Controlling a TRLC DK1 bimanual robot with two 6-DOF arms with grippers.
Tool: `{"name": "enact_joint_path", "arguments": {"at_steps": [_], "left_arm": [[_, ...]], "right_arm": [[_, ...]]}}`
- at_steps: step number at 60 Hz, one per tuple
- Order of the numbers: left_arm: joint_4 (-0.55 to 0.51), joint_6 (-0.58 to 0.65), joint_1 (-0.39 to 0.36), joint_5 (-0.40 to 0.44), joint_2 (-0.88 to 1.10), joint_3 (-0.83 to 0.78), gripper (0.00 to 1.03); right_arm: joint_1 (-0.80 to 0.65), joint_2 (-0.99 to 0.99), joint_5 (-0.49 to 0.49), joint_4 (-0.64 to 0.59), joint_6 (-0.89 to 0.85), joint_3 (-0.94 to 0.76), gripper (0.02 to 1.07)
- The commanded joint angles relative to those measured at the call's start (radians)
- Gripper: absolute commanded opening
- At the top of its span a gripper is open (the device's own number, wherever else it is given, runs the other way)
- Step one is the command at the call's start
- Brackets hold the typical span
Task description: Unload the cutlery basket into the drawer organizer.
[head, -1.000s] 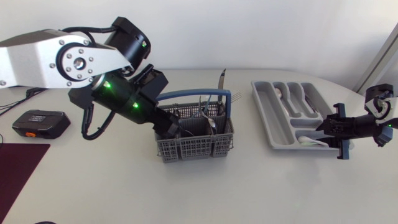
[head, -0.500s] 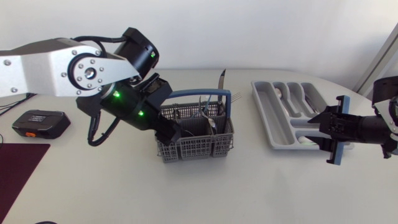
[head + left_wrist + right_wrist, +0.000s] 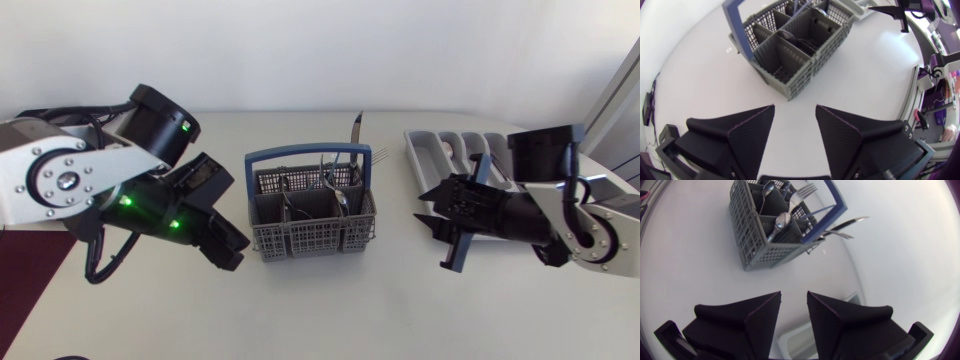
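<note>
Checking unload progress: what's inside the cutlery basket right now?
The cutlery basket holds a knife, a fork and at least one spoon, standing in the compartments on the drawer organizer's side. Basket walls hide their lower ends, so the exact count is unclear.

The right arm (image 3: 515, 215) covers the near half of the drawer organizer (image 3: 424, 152) and its contents.

Basket (image 3: 300, 240) centre; organizer (image 3: 416, 150) right, apparently beneath right arm (image 3: 545, 215).

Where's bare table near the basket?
Bare: the gap between basket and right gripper, and the wide front strip of table before both arms. Crowded: left gripper sits close off the basket's left corner; right arm overhangs the organizer.
</note>
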Motion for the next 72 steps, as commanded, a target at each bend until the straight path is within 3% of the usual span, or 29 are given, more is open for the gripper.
{"name": "enact_joint_path", "arguments": {"at_steps": [1,11,24,41,56,72], "left_arm": [[0.034,0.018,-0.035,0.001,-0.007,-0.062,0.35],[0.109,0.013,-0.043,0.001,0.046,-0.092,0.21],[0.18,0.021,-0.016,0.001,0.119,-0.083,0.21],[0.246,0.062,0.121,0.001,0.174,-0.055,0.21],[0.229,0.085,0.201,0.001,0.157,-0.009,0.21],[0.106,0.024,0.142,0.001,0.097,0.119,0.25]], "right_arm": [[0.064,0.054,0.022,0.034,0.089,-0.024,0.22],[0.163,0.156,0.08,0.122,0.152,0.0,0.17],[0.248,0.242,0.121,0.163,0.202,0.037,0.16],[0.386,0.265,0.177,0.164,0.257,0.045,0.16],[0.454,0.285,0.224,0.187,0.276,0.051,0.16],[0.436,0.144,0.255,0.16,0.276,-0.014,0.19]]}}
